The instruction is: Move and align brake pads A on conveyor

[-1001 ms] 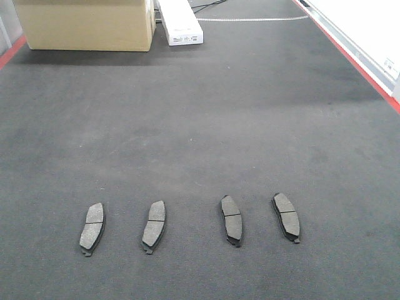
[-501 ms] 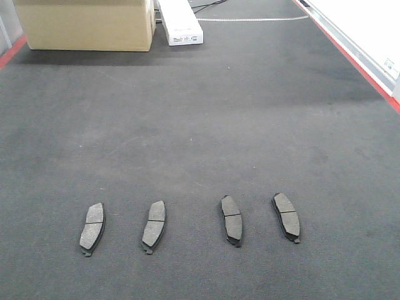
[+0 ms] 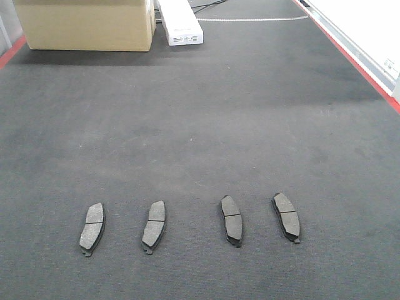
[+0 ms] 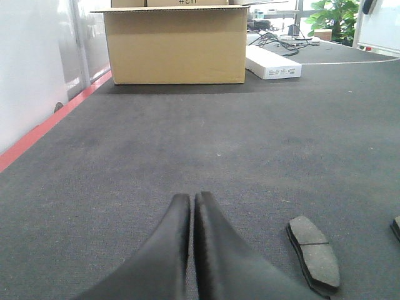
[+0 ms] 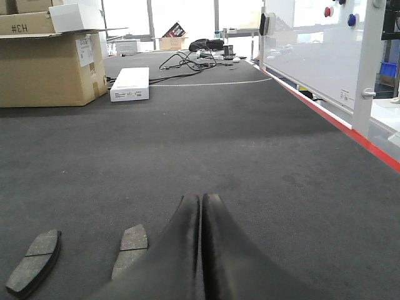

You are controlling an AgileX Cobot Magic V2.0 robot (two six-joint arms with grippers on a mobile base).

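Both my jaws are pressed closed, empty; nearest brake pad lies lengthwise just right of my left gripper.

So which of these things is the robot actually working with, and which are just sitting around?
Part of the job:
- four brake pads
- conveyor belt
- left gripper, shut
- right gripper, shut

Just lying about:
- cardboard box
- white carton
- cables
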